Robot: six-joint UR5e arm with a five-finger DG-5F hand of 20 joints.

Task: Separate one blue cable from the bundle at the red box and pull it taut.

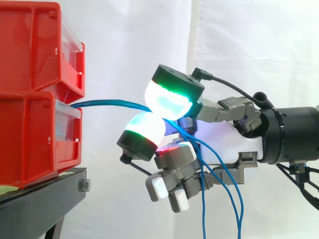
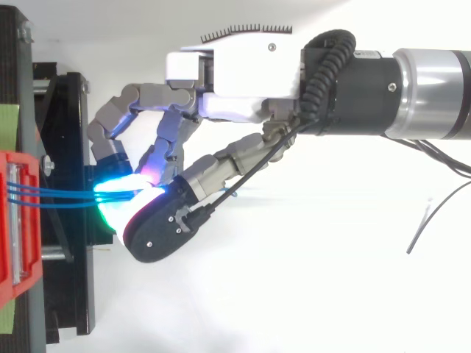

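At nine o'clock the red bins [image 1: 30,59] look like glossy plastic, and the black stand [image 1: 45,199] beneath is matt metal. The blue cables [image 1: 109,103] are smooth and shiny. The hand [image 1: 234,144] has a glossy white plastic shell.

Blue cables [image 1: 109,103] stretch level from red box [image 1: 30,139]

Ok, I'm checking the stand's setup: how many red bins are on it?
2. The upper red bin sits on the lower red bin, which rests on the black stand; the blue cables leave the lower one's top. Others may lie beyond the view's left edge.
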